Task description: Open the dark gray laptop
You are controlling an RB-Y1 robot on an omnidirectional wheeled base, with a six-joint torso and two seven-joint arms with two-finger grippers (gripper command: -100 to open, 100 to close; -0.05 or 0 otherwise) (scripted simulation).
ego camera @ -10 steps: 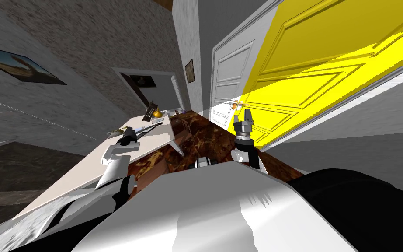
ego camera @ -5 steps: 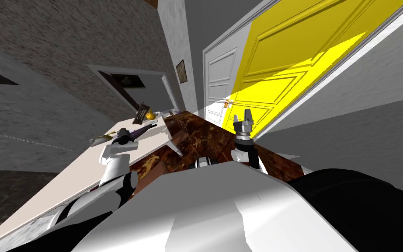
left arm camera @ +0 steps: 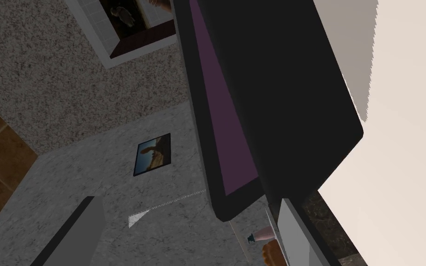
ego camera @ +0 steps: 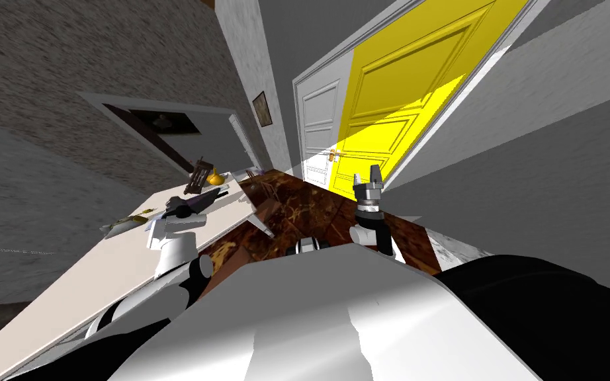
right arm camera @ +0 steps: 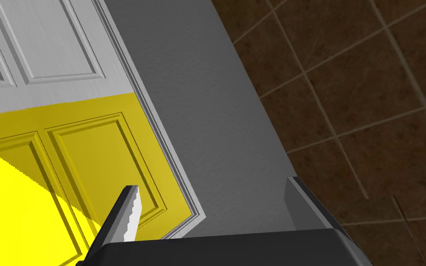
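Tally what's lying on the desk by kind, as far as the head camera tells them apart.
Dark laptop: 1
Orange-yellow gourd-shaped thing: 1
Dark brown slatted thing: 1
Flat yellowish thing: 1
Total: 4, leaving out far-end bits too small to tell.

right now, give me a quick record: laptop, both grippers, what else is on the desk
laptop: dark, on the pale desk, partly open, purple inner face showing
left gripper: open, at the laptop's edge, a lid corner between its fingers
right gripper: open, away from the desk, facing a door lit partly yellow
also on desk: a yellow rounded thing and a dark thing at the far end
task state: laptop not yet fully open
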